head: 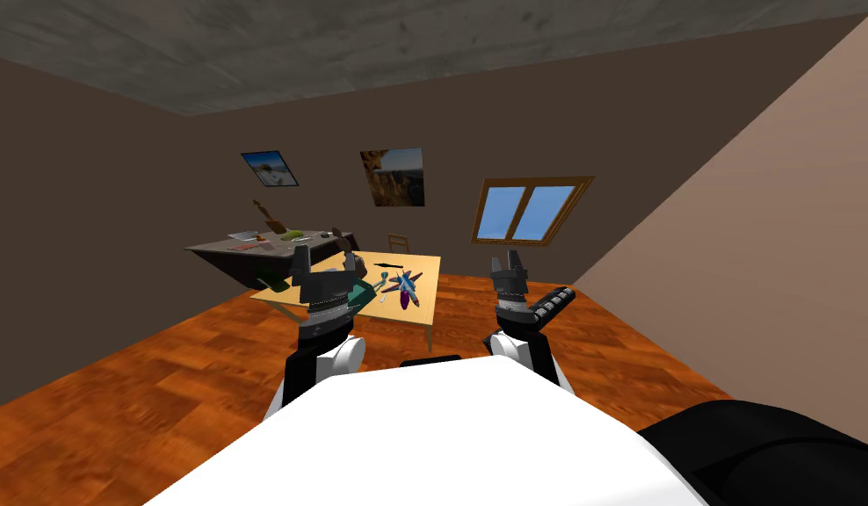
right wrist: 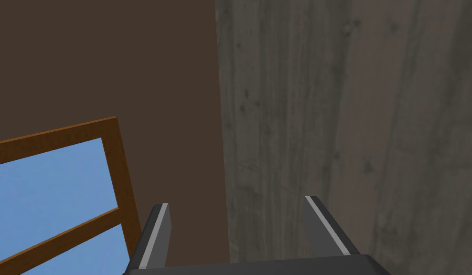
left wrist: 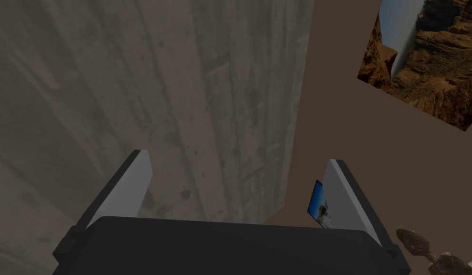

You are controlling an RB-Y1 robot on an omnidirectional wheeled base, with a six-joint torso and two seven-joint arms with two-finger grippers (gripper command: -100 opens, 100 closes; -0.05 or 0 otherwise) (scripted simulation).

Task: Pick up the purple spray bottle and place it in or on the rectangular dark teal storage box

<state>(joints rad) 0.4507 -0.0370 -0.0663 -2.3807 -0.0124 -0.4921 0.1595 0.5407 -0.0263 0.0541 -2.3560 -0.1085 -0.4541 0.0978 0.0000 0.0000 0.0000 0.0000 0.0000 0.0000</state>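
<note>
Head view, purple spray bottle [head: 406, 299] near teal box [head: 365, 295], on table [head: 425, 307]

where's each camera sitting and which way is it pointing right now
Head view: on the head, looking down and forward over the floor to the table with the purple spray bottle; both forearms, the left gripper and the right gripper show.
Left wrist view: on the left hand, aimed up at wall and ceiling; its open fingers show.
Right wrist view: on the right hand, aimed up at wall, ceiling and window; its open fingers show.
Shared: the window appears in the head and right wrist views.
</note>
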